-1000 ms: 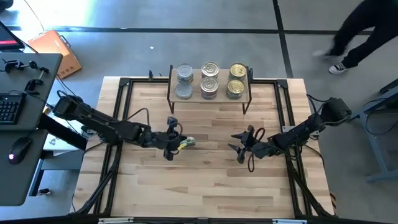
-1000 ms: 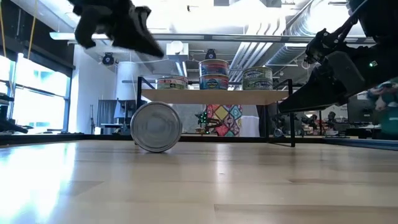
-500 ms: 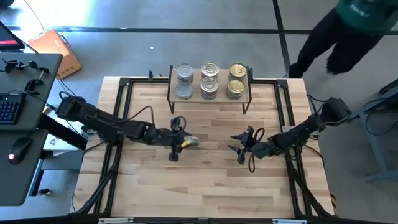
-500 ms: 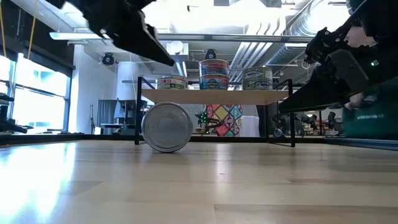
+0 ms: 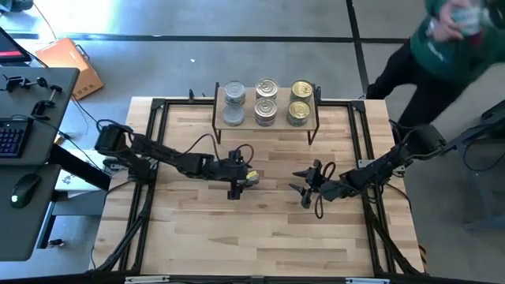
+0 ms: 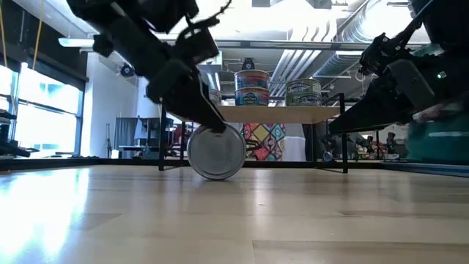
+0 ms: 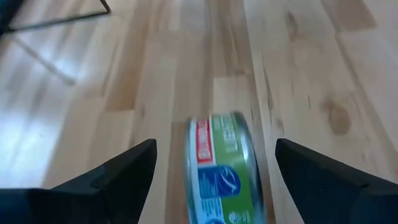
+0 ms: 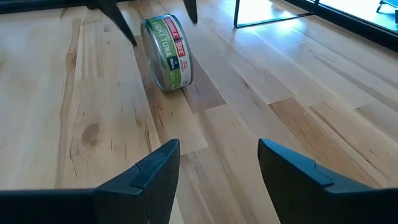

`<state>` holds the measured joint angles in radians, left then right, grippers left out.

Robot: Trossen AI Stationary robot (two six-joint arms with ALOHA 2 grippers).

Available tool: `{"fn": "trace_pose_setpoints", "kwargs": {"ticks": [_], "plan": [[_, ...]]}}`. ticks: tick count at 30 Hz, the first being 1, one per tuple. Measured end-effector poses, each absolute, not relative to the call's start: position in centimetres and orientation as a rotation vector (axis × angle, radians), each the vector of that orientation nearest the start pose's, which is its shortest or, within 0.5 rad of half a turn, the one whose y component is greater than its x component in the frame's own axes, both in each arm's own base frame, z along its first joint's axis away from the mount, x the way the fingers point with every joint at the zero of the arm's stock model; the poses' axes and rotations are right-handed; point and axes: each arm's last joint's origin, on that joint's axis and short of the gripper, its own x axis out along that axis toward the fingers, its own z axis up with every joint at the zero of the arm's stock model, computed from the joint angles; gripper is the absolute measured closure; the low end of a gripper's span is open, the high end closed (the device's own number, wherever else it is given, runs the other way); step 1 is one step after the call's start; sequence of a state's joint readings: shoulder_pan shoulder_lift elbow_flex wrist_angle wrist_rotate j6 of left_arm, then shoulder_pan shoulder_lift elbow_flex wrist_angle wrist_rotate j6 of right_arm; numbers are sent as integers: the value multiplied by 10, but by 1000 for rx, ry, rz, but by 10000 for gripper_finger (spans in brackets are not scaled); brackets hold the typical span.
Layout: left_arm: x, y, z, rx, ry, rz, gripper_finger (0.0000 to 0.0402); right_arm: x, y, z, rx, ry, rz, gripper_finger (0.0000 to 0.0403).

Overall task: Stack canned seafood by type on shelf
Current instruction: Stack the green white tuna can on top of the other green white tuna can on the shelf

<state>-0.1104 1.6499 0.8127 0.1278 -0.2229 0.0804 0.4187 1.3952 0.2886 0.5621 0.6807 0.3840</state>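
Observation:
One tin of canned seafood, with a green and red label, stands on its curved side on the tabletop near the middle. My left gripper is open, with a finger on either side of the tin's flat ends and a gap at each. The shelf, a light-wood board on black wire legs, stands at the table's far edge and bears several tins, some stacked two high. My right gripper is open with nothing in it, right of the lone tin.
A black metal frame runs around the tabletop. A person in a green top stands beyond the table's far right corner. A desk with keyboard and mouse is to the left. Bare wood lies toward the near edge.
The lone tin has rolled on its curved side toward the table's right. My left gripper has followed it rightward and come down, rolled about its wrist and opened, so that its fingers now stand astride the tin. The person beyond the table has walked closer.

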Motion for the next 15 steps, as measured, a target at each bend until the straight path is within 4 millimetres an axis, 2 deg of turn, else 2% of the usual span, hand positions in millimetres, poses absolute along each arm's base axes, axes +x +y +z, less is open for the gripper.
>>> {"fn": "trace_pose_setpoints", "kwargs": {"ticks": [4, 8, 12, 15], "plan": [[324, -28, 150, 196, 743, 76, 80, 203, 70, 124, 90, 407, -339, 194], [324, -30, 149, 186, 741, 46, 98, 203, 70, 125, 89, 406, -342, 194], [324, -34, 150, 179, 734, 5, 159, 203, 70, 125, 96, 405, -344, 194], [324, -38, 150, 194, 733, -21, 232, 203, 70, 125, 102, 403, -345, 194]]}}
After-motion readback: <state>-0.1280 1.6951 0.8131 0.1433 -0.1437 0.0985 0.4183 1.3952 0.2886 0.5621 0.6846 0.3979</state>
